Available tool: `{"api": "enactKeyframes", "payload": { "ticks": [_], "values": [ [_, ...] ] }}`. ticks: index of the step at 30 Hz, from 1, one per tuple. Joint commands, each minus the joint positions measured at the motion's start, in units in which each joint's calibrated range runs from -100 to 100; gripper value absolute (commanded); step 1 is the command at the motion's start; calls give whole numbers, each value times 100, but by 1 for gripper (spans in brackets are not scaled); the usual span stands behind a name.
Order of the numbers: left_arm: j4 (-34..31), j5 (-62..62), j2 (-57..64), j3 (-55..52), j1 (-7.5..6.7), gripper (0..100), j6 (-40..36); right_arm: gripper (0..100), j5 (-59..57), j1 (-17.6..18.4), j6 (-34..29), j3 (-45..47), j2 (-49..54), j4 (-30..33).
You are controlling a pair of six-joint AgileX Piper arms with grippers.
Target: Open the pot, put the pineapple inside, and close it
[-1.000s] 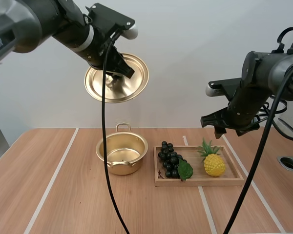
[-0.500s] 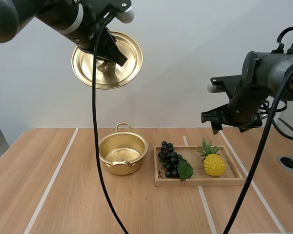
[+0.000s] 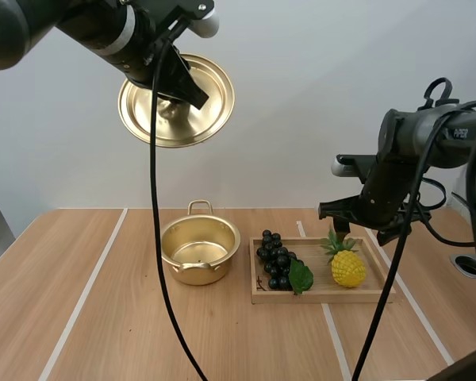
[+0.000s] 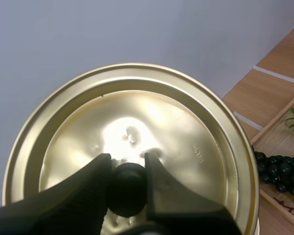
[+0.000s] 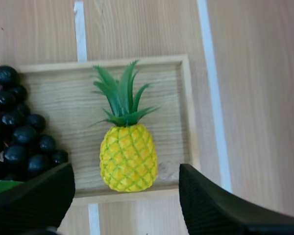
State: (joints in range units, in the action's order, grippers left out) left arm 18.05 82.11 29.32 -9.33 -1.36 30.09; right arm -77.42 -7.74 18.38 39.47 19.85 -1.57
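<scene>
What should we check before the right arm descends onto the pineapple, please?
1. Pot uncovered: ok. The left tool pinches the lid by its knob, high above the table.
2. Pot interior free: ok. It looks empty in the high view.
3. Right tool open: ok. Its fingers stand wide apart.
4. Alignment: ok. The pineapple lies between those fingers, below them.
5. Grapes clear of the pineapple: ok. Bare tray floor separates them.
6. Descent needed to reach the fruit: cannot tell how much.
</scene>
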Motion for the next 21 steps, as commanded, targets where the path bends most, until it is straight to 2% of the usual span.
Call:
{"api": "enactKeyframes", "payload": {
  "ticks": [1, 21],
  "values": [
    [151, -18, 46, 67, -5, 0, -33, 100, 271, -18, -15, 114, -134, -38],
    [195, 126, 46, 67, -5, 0, -47, 100, 1478, -18, -15, 196, -1246, -38]
  ]
}}
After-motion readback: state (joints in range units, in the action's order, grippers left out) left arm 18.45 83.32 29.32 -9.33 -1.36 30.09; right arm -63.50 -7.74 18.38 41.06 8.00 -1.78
